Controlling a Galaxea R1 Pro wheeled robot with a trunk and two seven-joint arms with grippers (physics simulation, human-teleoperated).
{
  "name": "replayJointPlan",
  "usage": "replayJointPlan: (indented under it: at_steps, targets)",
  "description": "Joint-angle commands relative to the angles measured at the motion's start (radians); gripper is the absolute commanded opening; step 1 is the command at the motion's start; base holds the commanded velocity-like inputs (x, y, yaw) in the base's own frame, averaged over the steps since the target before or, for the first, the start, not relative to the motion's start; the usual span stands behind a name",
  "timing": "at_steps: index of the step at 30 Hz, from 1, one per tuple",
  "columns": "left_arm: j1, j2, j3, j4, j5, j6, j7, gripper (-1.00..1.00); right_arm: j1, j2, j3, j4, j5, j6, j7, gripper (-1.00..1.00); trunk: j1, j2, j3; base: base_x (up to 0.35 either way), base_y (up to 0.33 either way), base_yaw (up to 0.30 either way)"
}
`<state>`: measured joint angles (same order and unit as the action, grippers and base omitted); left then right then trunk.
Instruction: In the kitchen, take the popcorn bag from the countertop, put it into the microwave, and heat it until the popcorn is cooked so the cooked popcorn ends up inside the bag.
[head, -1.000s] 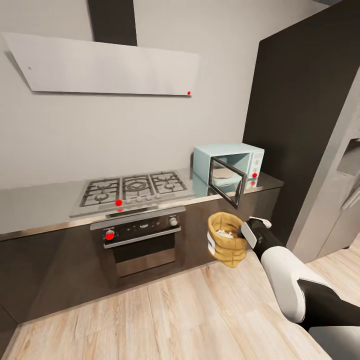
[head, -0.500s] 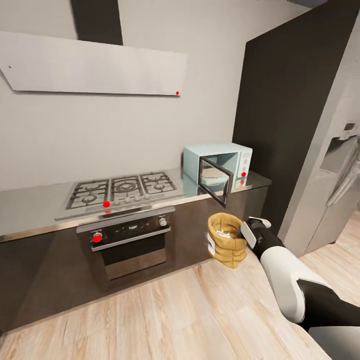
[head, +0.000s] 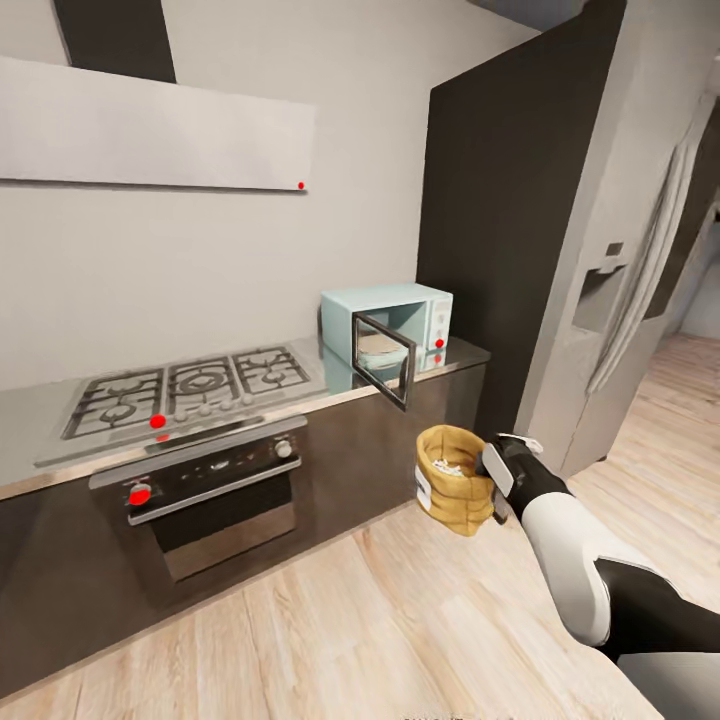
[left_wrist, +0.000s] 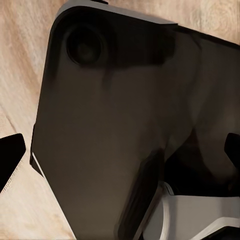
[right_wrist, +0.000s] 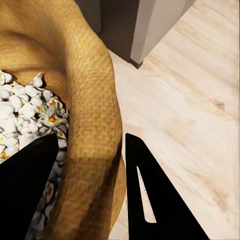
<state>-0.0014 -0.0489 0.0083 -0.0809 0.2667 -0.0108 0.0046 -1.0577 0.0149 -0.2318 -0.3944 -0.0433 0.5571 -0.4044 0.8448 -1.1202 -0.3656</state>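
Inside the popcorn bag (right_wrist: 85, 100), the right wrist view showed white popcorn (right_wrist: 25, 125); the head view showed the microwave (head: 388, 330) open on the bench (head: 460, 357). The right gripper (head: 487, 478) had its jaws clamped on the bag's rim above the floor (head: 330, 620).

A home kitchen: a long grey brushed-steel bench (head: 300, 405) above dark cabinet fronts carries a steel gas hob (head: 185, 385) and a pale mint-blue microwave (head: 395, 325) with its dark glass door open. Below sits a black built-in oven (head: 205, 490), above hangs a flat grey extractor hood (head: 150, 135), and a tall grey fridge (head: 625, 260) stands on pale wood-plank flooring (head: 400, 630).
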Motion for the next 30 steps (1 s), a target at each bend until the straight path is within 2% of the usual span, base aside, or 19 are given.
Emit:
replayJointPlan:
  at_steps: [1,17,30]
  targets:
    - [0.0,0.0,0.0,0.0,0.005,-0.001,0.001,1.0,-0.001,0.001,-0.003,-0.001,-0.004,0.003,-0.005,-1.0,0.0,-0.001,-0.001,0.0,0.0,-0.286]
    - [0.0,0.0,0.001,0.0,0.005,-0.001,0.002,1.0,-0.001,0.0,-0.003,-0.001,-0.005,0.007,-0.005,-1.0,0.0,-0.001,-0.001,0.0,0.0,-0.279]
    - [0.0,-0.005,0.001,0.0,0.005,0.0,0.004,1.0,-0.001,-0.001,-0.003,0.003,-0.008,0.005,-0.004,-1.0,0.0,-0.001,-0.001,0.0,0.0,-0.014]
